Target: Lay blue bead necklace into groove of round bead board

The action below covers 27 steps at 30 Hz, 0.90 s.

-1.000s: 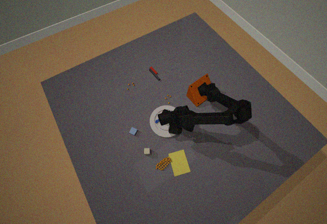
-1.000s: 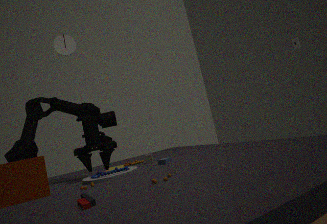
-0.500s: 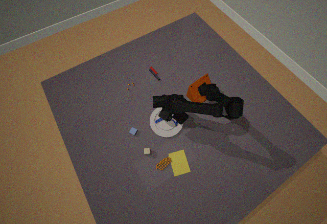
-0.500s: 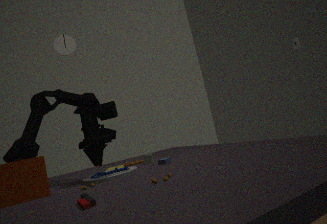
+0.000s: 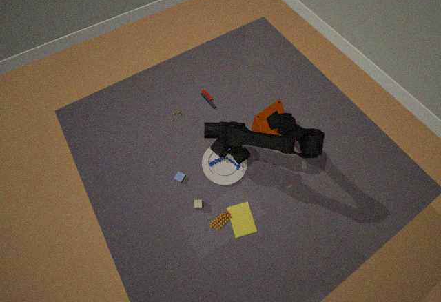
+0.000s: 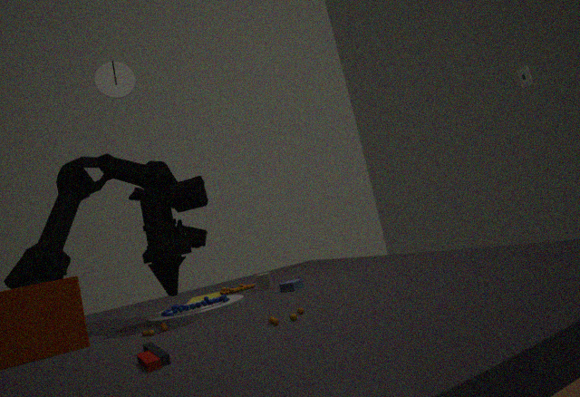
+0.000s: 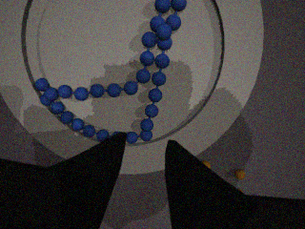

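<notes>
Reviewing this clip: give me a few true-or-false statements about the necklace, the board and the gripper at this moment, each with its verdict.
1. The blue necklace lies on the round white board. True.
2. The gripper is clamped on the necklace. False: its fingers are nearly closed on nothing, above the board.
3. The whole necklace follows the board's groove. False: strands cross the middle of the board.
4. A heap of orange beads lies beside a yellow card. True.
5. The red and grey block sits on the board. False: it lies apart on the mat.

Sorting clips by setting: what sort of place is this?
Probably a bare indoor room: a grey mat on tan floor, plain walls with a round wall clock, and craft bits scattered around.
</notes>
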Tool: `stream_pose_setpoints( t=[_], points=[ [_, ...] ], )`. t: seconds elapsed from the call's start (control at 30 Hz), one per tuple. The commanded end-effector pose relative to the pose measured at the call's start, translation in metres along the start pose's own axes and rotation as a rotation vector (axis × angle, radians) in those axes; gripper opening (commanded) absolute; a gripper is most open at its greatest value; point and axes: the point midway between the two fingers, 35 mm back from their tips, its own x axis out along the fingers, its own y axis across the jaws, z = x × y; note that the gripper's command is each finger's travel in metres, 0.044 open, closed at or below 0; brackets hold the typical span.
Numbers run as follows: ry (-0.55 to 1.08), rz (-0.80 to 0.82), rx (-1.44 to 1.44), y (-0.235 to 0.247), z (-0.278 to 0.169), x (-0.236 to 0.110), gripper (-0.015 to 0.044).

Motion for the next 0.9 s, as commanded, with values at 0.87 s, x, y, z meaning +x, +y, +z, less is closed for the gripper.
stream_pose_setpoints(
  t=[0.87],
  points=[
    [0.005, 0.008, 0.011, 0.0, -0.002, 0.034, 0.012]
  ],
)
